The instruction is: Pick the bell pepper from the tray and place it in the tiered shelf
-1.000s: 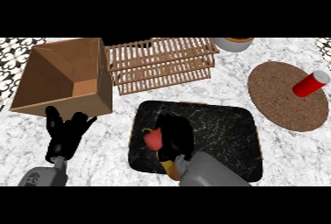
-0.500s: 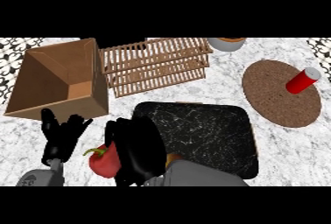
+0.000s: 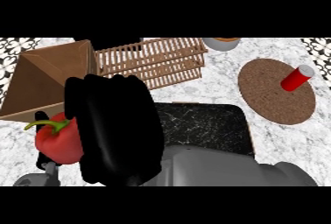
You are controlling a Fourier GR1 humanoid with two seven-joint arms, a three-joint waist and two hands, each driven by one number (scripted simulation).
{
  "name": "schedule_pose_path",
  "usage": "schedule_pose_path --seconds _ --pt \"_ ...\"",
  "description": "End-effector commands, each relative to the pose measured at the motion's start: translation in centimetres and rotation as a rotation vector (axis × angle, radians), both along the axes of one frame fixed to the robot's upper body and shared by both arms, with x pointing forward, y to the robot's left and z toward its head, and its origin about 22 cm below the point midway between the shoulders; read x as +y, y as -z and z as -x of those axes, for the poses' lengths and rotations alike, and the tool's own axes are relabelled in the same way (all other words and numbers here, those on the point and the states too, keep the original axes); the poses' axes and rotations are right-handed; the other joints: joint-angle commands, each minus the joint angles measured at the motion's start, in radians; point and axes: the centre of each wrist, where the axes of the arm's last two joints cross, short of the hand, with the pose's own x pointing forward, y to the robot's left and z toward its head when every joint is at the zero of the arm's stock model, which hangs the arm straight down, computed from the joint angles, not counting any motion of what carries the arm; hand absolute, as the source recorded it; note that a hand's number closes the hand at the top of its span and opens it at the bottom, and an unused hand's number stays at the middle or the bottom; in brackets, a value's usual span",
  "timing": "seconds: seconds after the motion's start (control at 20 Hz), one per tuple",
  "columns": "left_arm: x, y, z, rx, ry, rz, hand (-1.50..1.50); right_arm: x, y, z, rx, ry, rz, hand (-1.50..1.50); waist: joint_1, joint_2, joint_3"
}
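The right hand (image 3: 116, 131) curled round the bell pepper (image 3: 61, 141), lifted clear of the tray (image 3: 207, 127); the tiered shelf (image 3: 152, 61) remained unfilled.

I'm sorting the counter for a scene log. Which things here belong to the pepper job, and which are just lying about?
Job:
bell pepper, held by the right hand
black tray
tiered shelf

Lying about:
cardboard box
cork mat with red cylinder on it
bowl at the far edge
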Motion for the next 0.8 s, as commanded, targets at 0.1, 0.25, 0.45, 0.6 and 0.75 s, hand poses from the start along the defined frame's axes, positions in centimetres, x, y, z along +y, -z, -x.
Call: schedule_pose_path --seconds 0.1,0.25,0.45,0.6,0.75 --pt "0.7 0.8 1.4 -0.007 -0.005 0.007 0.0 -1.2 -6.6 -1.9 0.023 0.151 -0.01 1.5 -0.003 0.001 0.0" --pt "0.0 -0.1 0.3 0.002 0.022 0.004 0.0 -1.3 -9.3 -5.6 0.04 0.152 -0.074 1.5 0.009 0.007 -0.001" --pt "-0.4 -0.3 0.5 -0.015 0.008 0.004 0.0 -1.7 -11.8 -6.8 0.004 0.206 -0.093 1.5 0.007 0.005 0.0" --pt "-1.7 -0.3 0.6 -0.013 0.008 -0.006 0.0 -2.6 -11.8 -8.5 0.003 0.219 -0.095 1.5 0.004 0.006 0.0" --pt "-0.3 -0.6 -0.8 -0.016 0.013 -0.013 0.0 -3.4 -14.0 -11.0 0.0 0.221 -0.064 1.5 0.008 0.011 -0.001"
